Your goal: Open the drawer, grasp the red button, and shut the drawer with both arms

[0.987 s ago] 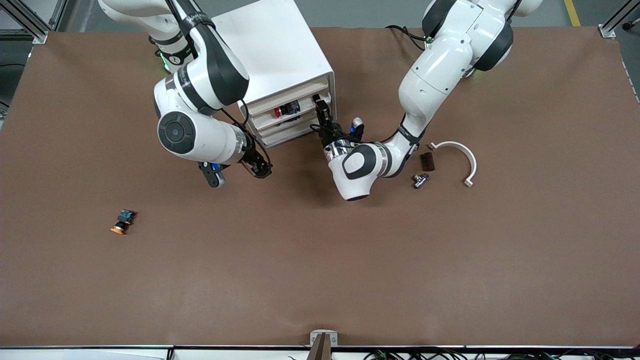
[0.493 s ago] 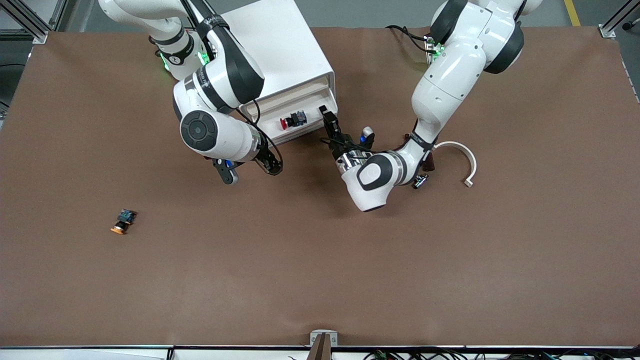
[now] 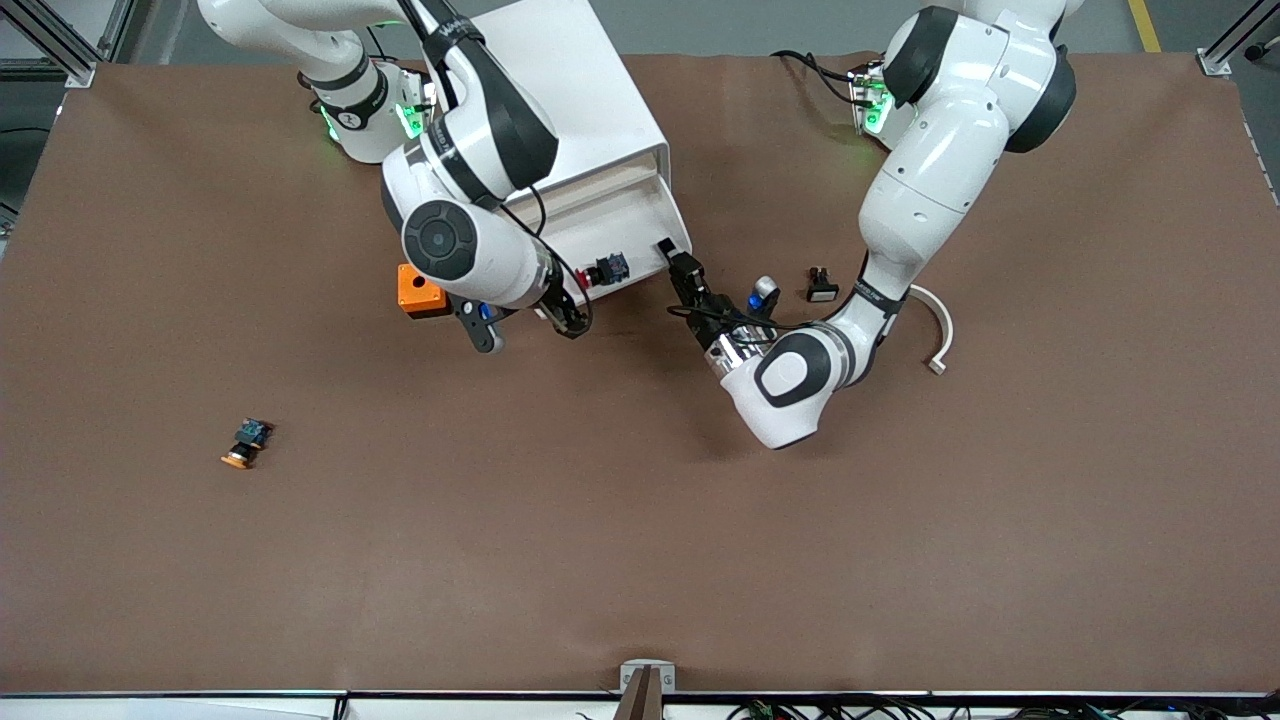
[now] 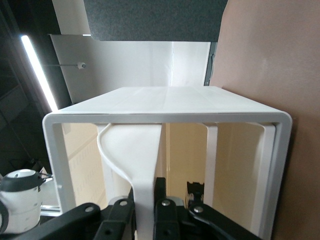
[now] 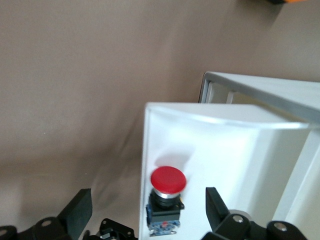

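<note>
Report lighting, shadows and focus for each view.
Front view: even overhead light, soft shadows beneath both arms on the brown table, green lamps glowing at the bases.
Left wrist view: a bright light strip glares; the white plastic drawer looks washed out.
Right wrist view: soft focus; the red-capped push button casts a faint shadow.

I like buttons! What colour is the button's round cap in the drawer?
Red. The button shows best in the right wrist view.

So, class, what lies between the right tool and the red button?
Mostly air: the right wrist view shows the open right tool straddling the button, though the drawer wall separates one finger from it.
</note>
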You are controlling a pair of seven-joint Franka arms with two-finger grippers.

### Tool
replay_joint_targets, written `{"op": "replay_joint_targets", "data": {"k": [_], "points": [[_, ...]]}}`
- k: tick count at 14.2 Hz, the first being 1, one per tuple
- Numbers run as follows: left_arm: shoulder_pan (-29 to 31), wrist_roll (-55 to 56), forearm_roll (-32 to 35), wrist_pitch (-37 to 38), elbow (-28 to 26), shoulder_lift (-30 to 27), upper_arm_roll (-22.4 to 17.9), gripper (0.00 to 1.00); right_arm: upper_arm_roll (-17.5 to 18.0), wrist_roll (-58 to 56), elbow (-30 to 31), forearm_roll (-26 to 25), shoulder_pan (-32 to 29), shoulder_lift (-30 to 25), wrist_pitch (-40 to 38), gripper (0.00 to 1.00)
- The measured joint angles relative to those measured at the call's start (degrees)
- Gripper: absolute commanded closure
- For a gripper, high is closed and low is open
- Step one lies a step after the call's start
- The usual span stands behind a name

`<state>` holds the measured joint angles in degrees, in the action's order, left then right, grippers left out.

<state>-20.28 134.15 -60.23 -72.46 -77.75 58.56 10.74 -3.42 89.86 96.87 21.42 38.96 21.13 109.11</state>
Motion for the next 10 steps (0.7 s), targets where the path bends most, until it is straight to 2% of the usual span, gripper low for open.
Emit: {"op": "replay_joint_targets", "data": {"k": [2,3,4,5,6,8,10], "points": [[1.3,0.0,0.0,0.0,0.1,0.0,0.0,0.82,0.0,1.7,1.1,0.0,1.8,0.0,2.5,0.00],[1.8,0.0,0.0,0.0,0.2,0.0,0.0,0.76,0.0,2.4,1.8,0.0,2.7,0.0,3.8,0.00],[2.1,0.0,0.0,0.0,0.2,0.0,0.0,0.66,0.0,3.1,2.4,0.0,3.5,0.0,4.9,0.00],[2.2,0.0,0.0,0.0,0.2,0.0,0.0,0.45,0.0,3.6,3.1,0.0,4.2,0.0,6.2,0.00],[2.2,-0.3,0.0,-0.1,0.3,0.0,0.0,0.27,0.0,4.2,3.7,0.0,4.8,0.0,7.3,0.00],[2.3,-5.8,0.0,-0.1,1.0,0.0,0.0,0.16,0.0,5.2,4.4,0.0,5.7,0.0,9.1,0.00],[2.7,-14.7,0.0,-0.2,2.2,-0.1,-0.1,0.08,0.0,5.5,4.6,0.0,6.3,0.0,10.1,0.01]]}}
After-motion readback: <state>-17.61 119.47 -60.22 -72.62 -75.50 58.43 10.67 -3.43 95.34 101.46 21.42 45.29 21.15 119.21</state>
